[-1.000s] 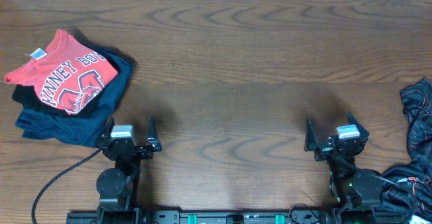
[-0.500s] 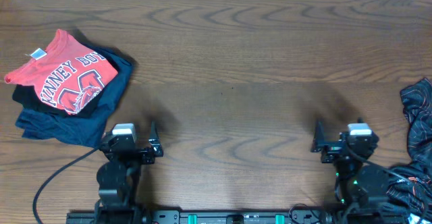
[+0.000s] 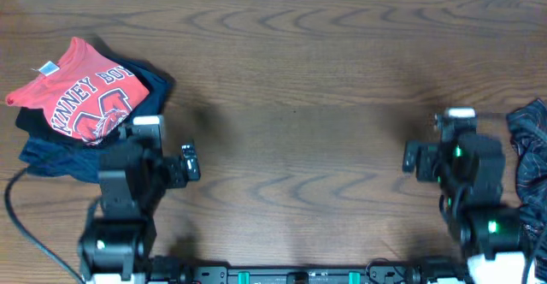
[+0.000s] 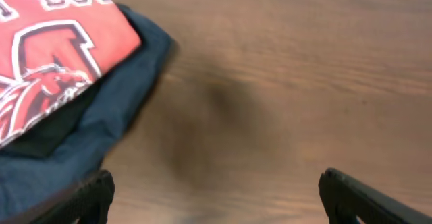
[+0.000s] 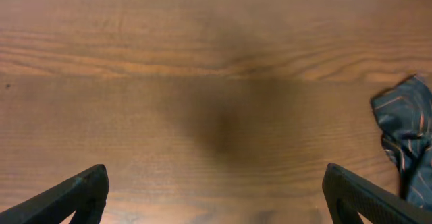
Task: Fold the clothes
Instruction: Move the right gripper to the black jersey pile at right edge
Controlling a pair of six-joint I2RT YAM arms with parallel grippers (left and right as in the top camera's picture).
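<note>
The black jersey with thin orange lines (image 3: 530,160) lies crumpled at the table's right edge, partly cut off by the frame. A corner of it shows at the right of the right wrist view (image 5: 405,136). My right gripper (image 5: 216,190) is open and empty above bare wood, left of the jersey. In the overhead view the right gripper (image 3: 436,157) sits just left of the jersey. My left gripper (image 4: 216,193) is open and empty over bare wood, and in the overhead view (image 3: 167,166) it is beside the folded pile.
A folded red T-shirt with white letters (image 3: 81,96) lies on a folded navy shirt (image 3: 51,156) at the left. Both show in the left wrist view, the red T-shirt (image 4: 47,48) over the navy shirt (image 4: 88,129). The wooden table (image 3: 291,87) spans the view.
Both arms have risen and moved away from the front edge. The left gripper moved toward the folded pile, the right toward the jersey. The clothes have not moved.
</note>
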